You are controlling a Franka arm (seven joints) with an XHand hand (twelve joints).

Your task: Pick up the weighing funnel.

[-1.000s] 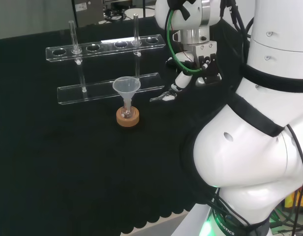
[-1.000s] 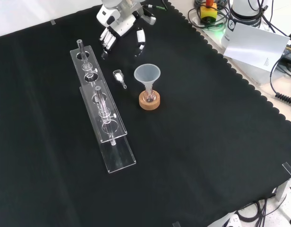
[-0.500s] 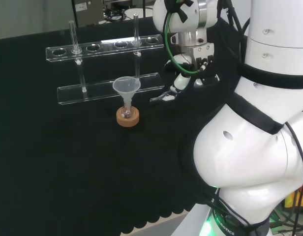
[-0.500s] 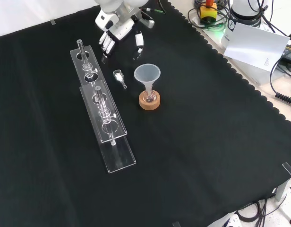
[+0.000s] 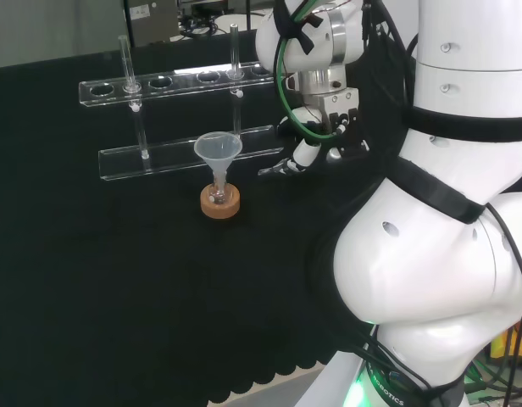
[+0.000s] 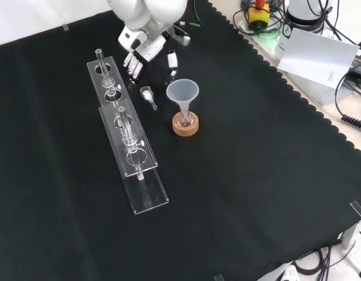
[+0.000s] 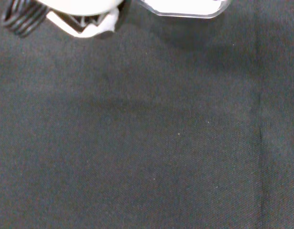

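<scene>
– Was there any writing to read?

– The white paper sheet (image 6: pixel 317 55) at the front view's right edge bore a small dark mark, too small to make out.

– How was the white robot arm (image 5: pixel 430 280) posed?

– It reached over the black-clothed desk (image 6: pixel 256 175). Its black and white hand (image 6: pixel 149 48) hung palm down beside the long clear plastic rack (image 6: pixel 126 140), with the fingers (image 6: pixel 133 65) and thumb straight and spread apart, gripping nothing.

– And the task's piece?

– The small clear scoop-shaped weighing funnel (image 6: pixel 148 95) lay on the cloth just below the fingertips in the front view, between the rack and the big cone-shaped clear funnel (image 6: pixel 182 92) standing on its round cork ring (image 6: pixel 185 126). Whether a fingertip touched it, I couldn't tell.
</scene>
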